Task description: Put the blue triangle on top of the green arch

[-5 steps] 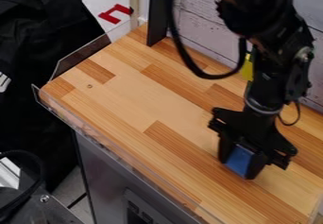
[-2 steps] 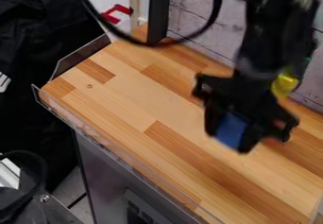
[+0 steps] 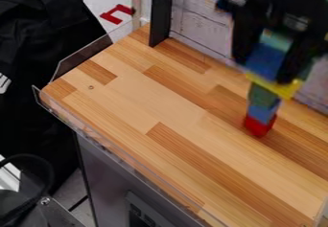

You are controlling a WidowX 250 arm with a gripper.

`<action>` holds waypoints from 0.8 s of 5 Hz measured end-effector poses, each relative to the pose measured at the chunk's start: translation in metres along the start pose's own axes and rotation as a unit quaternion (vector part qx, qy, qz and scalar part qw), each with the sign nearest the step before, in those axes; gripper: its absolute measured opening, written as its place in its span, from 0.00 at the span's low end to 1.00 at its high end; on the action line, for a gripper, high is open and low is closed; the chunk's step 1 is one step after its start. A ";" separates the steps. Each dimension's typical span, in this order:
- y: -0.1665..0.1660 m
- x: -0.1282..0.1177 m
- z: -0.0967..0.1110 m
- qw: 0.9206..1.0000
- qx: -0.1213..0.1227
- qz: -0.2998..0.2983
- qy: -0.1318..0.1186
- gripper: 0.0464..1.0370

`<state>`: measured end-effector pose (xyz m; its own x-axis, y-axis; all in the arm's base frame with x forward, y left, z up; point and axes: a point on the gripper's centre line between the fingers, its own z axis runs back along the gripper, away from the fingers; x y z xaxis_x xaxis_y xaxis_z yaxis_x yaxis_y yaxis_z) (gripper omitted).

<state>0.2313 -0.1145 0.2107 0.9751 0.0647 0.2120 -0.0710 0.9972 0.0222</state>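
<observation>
Jaws (image 3: 264,72) at two o'clock, above bench (image 3: 137,99): parted by width of blue triangle (image 3: 264,61), gripping it. Blue triangle directly over yellow piece (image 3: 279,87); contact indeterminable. Stack beneath, at three o'clock, top to bottom: green block (image 3: 262,96), blue block (image 3: 262,112), red block (image 3: 259,125).

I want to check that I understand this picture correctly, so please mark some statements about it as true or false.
1. The red block stands on the wooden tabletop. True.
2. The blue piece at the end effector is lower than the red block. False: it is above it.
3. The yellow piece is higher than the red block. True.
4. The red block is the highest of the stacked pieces. False: it is the lowest.
</observation>
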 end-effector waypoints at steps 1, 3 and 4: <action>0.001 0.004 0.025 1.000 -0.015 0.017 0.006 0.50; -0.005 0.027 0.006 0.998 -0.037 0.014 0.041 0.50; -0.003 0.039 -0.020 0.997 -0.038 0.014 0.066 0.50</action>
<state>0.2732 -0.1148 0.1997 0.9925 0.0917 0.0813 -0.0873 0.9946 -0.0562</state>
